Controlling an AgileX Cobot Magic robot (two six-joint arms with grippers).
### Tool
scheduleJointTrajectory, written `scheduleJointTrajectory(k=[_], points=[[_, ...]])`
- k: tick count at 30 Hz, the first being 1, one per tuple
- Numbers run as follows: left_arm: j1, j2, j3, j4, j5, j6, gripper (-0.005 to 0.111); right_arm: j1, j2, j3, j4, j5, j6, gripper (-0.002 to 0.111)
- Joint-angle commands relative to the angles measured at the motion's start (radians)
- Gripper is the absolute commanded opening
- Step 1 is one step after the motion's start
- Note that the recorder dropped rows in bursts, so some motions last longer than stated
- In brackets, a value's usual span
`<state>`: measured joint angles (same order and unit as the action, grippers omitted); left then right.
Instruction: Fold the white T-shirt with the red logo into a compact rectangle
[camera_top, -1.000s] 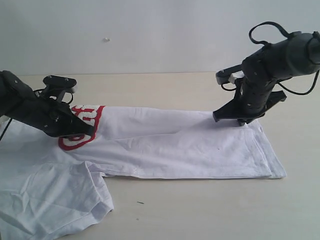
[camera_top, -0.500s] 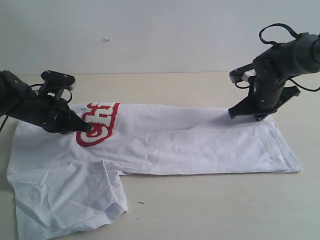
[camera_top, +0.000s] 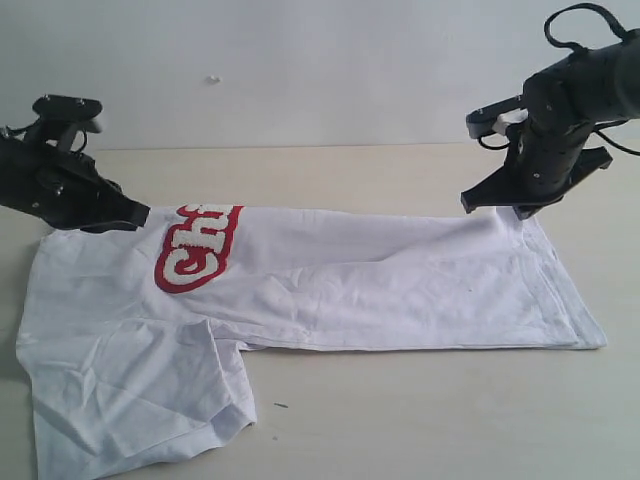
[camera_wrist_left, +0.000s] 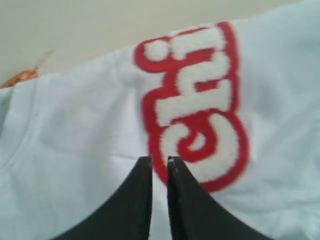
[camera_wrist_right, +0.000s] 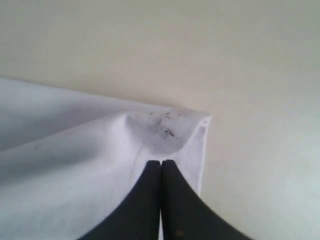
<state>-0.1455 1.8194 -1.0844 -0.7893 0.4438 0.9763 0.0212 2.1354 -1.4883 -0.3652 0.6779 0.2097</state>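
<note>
The white T-shirt (camera_top: 380, 290) lies flat on the table, folded lengthwise, with one sleeve (camera_top: 130, 400) spread at the front left. The red logo (camera_top: 198, 247) shows only in part at the fold's far edge; in the left wrist view the red logo (camera_wrist_left: 197, 107) reads "Chi". My left gripper (camera_top: 140, 212) hovers left of the logo, off the cloth. Its jaws (camera_wrist_left: 159, 159) stand a narrow slit apart with nothing between them. My right gripper (camera_top: 505, 208) is shut on the shirt's far right corner (camera_wrist_right: 192, 120), holding it up a little.
An orange neck tag (camera_wrist_left: 20, 77) peeks out at the collar edge. The beige table (camera_top: 420, 420) runs bare in front of and behind the shirt, and a pale wall (camera_top: 300, 60) stands behind it.
The shirt has slid to the right with the right gripper. The left gripper has let go of it and pulled up and back to the left. The right gripper has closed on the corner and raised it a little.
</note>
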Motion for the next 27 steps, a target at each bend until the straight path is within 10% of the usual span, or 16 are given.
scheduleJointTrajectory(k=[1,9,16,27], points=[[-0.057,-0.114,0.016,0.017,0.196,0.032,0.016,-0.004,-0.053,0.004,0.187,-0.01,-0.145,0.0],[-0.351,-0.196,0.206,0.508,0.227,-0.345,0.02,-0.004,-0.209,0.076,0.389,-0.064,-0.28,0.0],[-0.578,-0.196,0.282,0.587,0.205,-0.533,0.046,-0.004,-0.346,0.174,0.48,-0.1,-0.304,0.0],[-0.671,-0.104,0.33,0.852,0.074,-0.841,0.052,-0.004,-0.466,0.216,0.485,0.03,-0.345,0.0]])
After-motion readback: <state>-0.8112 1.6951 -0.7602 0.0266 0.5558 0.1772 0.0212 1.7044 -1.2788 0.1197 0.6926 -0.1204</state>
